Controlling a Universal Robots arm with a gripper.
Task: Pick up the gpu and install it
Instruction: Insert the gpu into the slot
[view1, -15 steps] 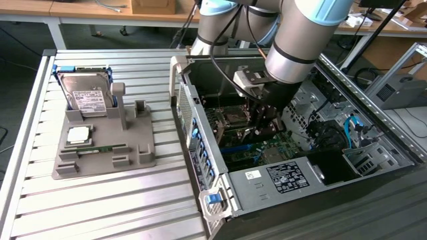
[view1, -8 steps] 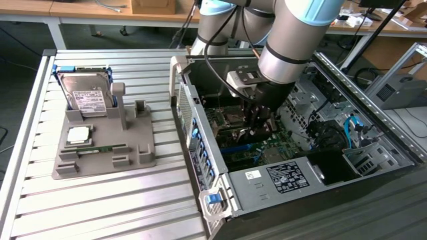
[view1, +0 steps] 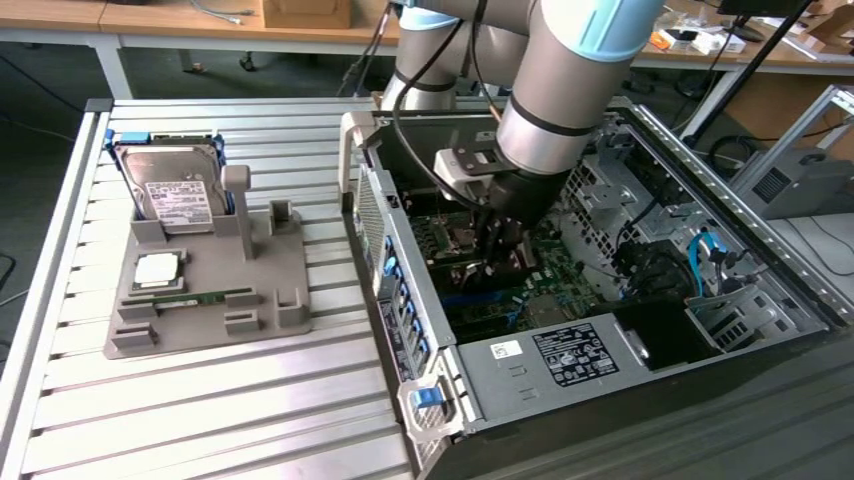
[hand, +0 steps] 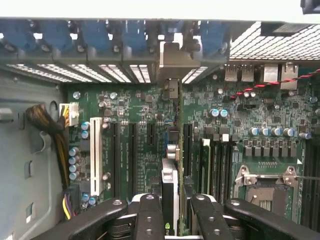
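The arm reaches down into the open computer case (view1: 747, 250), which lies on its side on the slatted table (view1: 200, 400), and the end effector (view1: 505, 250) sits low over the green motherboard (hand: 135, 150). From the wrist view, its black fingers (hand: 150, 215) are closed partway on the gpu (hand: 170, 185) — a thin card seen edge-on, silvery along its edge, standing upright between them. The card lines up with the expansion slots, between the white slot (hand: 96, 155) and the memory slots (hand: 210, 165), its far end toward the metal bracket (hand: 172, 57) at the case's rear wall. Off to the exterior view's left, a grey holder (view1: 200, 300) carries a hard drive (view1: 174, 190) with a white label — well apart from the case.
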